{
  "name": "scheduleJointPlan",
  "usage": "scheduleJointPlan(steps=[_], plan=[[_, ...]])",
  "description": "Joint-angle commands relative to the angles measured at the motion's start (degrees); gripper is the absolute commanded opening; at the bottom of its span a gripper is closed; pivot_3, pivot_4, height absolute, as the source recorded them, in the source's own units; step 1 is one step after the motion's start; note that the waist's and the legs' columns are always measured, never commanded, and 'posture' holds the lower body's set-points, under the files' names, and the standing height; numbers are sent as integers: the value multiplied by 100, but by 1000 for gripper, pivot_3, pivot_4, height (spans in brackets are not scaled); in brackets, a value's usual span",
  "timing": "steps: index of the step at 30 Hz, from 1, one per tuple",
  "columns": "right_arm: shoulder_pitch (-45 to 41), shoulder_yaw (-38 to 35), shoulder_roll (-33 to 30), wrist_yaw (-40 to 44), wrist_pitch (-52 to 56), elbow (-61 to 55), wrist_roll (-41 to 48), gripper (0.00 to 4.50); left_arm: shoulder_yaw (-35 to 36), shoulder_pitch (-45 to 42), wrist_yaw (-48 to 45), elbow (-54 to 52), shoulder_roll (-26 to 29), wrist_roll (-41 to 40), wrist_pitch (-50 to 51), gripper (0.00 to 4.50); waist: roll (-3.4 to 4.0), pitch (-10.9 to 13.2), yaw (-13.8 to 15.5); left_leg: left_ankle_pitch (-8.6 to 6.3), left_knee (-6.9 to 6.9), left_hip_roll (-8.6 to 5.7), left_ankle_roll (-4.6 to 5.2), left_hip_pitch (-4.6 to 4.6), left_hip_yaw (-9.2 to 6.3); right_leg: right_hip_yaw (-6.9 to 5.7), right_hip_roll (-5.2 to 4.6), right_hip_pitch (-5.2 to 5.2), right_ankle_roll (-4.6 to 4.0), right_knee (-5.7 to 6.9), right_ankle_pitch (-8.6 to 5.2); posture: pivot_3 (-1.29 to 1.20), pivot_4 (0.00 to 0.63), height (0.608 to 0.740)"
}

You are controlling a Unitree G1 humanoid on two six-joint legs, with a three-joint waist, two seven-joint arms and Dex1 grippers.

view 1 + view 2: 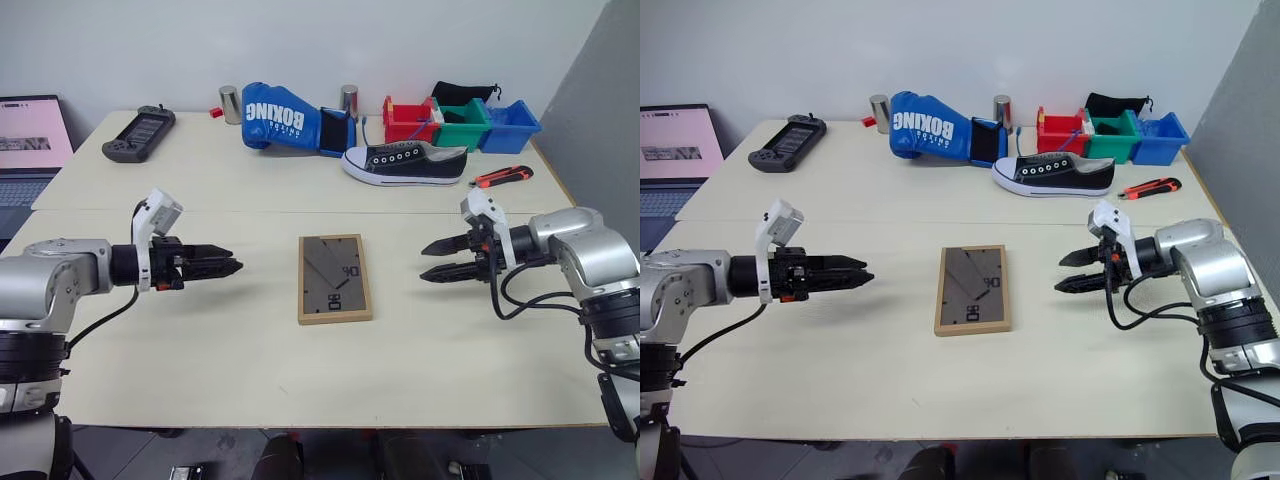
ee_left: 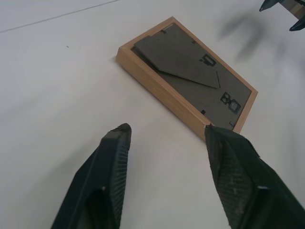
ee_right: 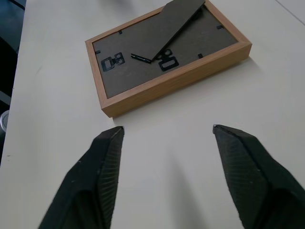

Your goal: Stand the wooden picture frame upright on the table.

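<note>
The wooden picture frame [image 1: 335, 278] lies face down, flat on the table [image 1: 200, 340], midway between my two grippers. My left gripper [image 1: 232, 264] and right gripper [image 1: 428, 262] both hover apart from it, fingers parted and holding nothing. At the far edge stand red [image 1: 409, 121], green [image 1: 463, 124] and blue [image 1: 509, 126] bins; I cannot make out their contents.
</note>
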Motion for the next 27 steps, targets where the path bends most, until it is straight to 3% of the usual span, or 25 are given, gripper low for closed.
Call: scheduleJointPlan(steps=[1, 9, 10, 19, 27], plan=[[23, -113, 24, -131, 15, -231, 81, 2055, 48, -87, 29, -119, -72, -222, 222, 1618, 0, 0, -2, 0, 1, 0, 0, 1, 0, 0, 0, 0, 0, 2, 0, 0, 150, 740], [-16, -52, 114, -200, 26, -250, 102, 222, -180, -259, -3, 29, -252, -178, 178, 0, 0, 0, 3, 0, 3, -1, 0, -1, 0, 0, 0, 0, 0, 2, 0, 0, 150, 740], [-23, -43, 104, -186, 29, -251, 102, 57, -185, -287, 16, 46, -284, -199, 234, 0, 0, 0, 3, 0, 3, -1, 0, -2, -2, -1, 0, 0, 0, 2, 0, 0, 150, 740], [-60, 415, 387, -409, -354, 164, -380, 57, -359, -416, 375, 552, -966, -263, 811, 0, -1, -1, -8, 0, 5, -1, 0, 2, -1, -1, 0, 1, 0, 5, 0, 0, 150, 740], [-528, 676, 1113, -1557, -1019, 1312, -1267, 57, -881, -1077, 622, 1868, -1528, 549, -188, 0, -1, -1, -2, 1, 16, -3, -1, -1, -2, -1, -1, 1, 0, 9, 0, 0, 150, 740]])
